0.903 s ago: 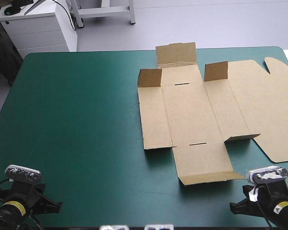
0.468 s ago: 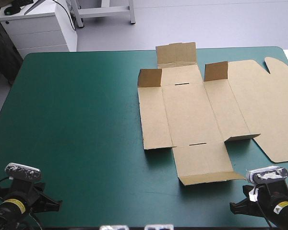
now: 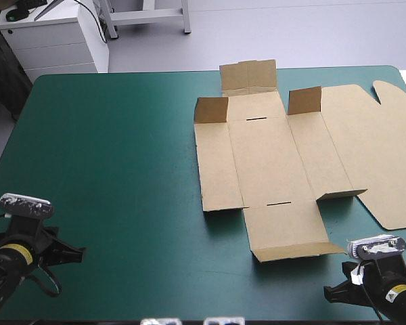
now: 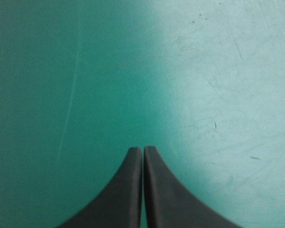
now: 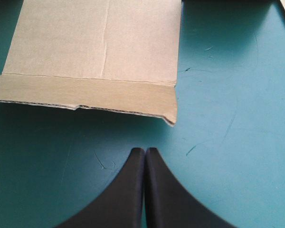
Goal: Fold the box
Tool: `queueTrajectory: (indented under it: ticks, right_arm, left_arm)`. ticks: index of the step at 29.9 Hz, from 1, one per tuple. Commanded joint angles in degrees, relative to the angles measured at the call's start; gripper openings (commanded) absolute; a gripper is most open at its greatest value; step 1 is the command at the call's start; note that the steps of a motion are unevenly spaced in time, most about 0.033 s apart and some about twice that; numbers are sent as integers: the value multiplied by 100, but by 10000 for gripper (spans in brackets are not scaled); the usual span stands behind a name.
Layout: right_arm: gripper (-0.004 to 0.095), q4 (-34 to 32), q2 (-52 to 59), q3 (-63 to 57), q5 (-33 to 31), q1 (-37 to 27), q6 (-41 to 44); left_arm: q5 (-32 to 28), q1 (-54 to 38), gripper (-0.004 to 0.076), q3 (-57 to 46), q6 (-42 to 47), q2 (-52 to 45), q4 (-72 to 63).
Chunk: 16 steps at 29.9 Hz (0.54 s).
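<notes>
The brown box [image 3: 271,159] lies as a flat cut sheet on the right half of the table, with short flaps standing up at its far corners and a low lip raised along its near flap. The wide lid panel [image 3: 375,156] lies flat toward the table's right edge. My right gripper [image 5: 145,151] is shut and empty, just short of the near flap's lip [image 5: 85,92], and sits at the front right [image 3: 373,274]. My left gripper [image 4: 143,149] is shut over bare teal-green cover, at the front left [image 3: 24,244], far from the box.
The teal-green cover [image 3: 115,156] stretches between the left arm and the box. The table's front edge [image 3: 189,318] runs close behind both arms. The lid's rounded tab [image 3: 392,95] reaches toward the table's far right corner.
The left arm has risen and moved slightly forward. The right arm and the box have not moved.
</notes>
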<state>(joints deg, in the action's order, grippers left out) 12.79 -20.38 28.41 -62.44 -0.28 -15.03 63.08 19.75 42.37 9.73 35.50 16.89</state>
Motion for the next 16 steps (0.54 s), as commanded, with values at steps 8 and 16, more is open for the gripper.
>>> queueTrajectory:
  ticks: [8, 16]
  right_arm:
    - [-19, 105, -55, 159, 216, 25, -28]
    - [-19, 94, -55, 159, 177, 25, -28]
  left_arm:
    - [-938, 12, -8, 1236, 330, 1770, 253]
    - [-1332, 12, -8, 2003, 330, 2927, 235]
